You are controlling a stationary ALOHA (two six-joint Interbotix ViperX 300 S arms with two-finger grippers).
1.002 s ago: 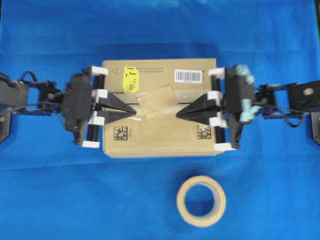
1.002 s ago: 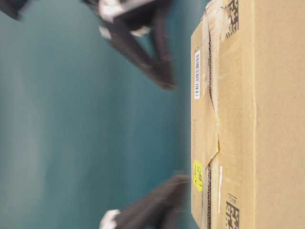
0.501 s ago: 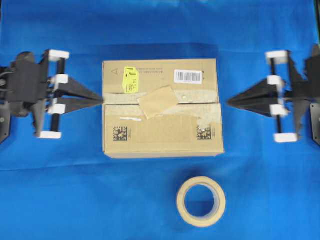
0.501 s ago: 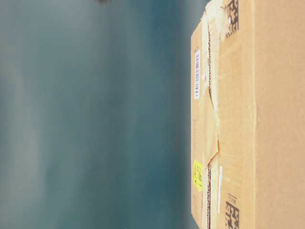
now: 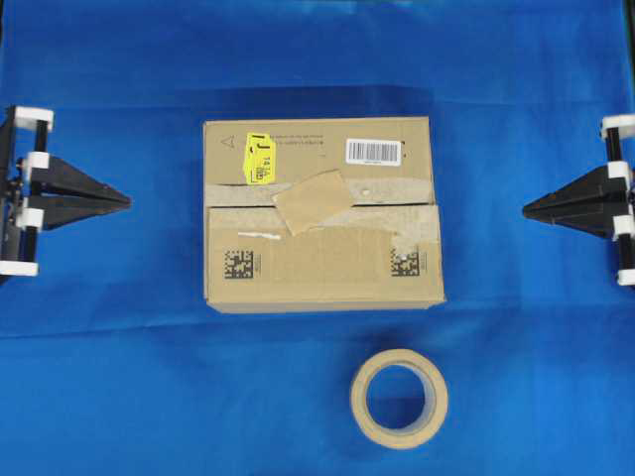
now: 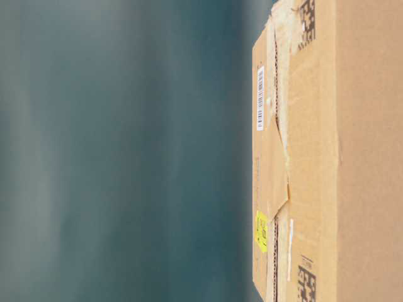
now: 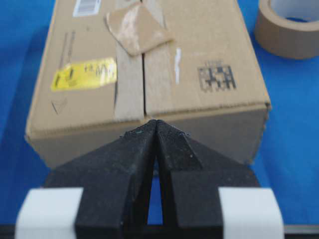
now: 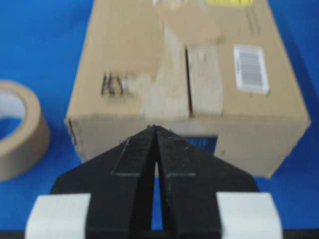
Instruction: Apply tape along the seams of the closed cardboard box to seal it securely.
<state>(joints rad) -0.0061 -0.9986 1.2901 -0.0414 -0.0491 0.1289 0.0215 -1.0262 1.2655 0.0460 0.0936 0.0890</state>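
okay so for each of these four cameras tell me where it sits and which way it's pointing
Overhead: above, facing straight down on the cardboard box, tape roll, left end effector and right end effector, both shut.
Table-level: low, image turned sideways, facing the box's side; no robot parts.
Left wrist: behind the left end effector's tips, facing the box end, the seams and the tape.
Right wrist: behind the right end effector, facing the opposite end.
Both wrist views share the roll.

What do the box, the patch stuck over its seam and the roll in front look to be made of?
The cardboard box: brown corrugated card, matte; fluted edges show in the table-level view. The tape: a tan paper-like piece, mostly matte with faint glare in the left wrist view, lying askew across the seams. The roll: same tan, probably paper tape, smooth-sided.
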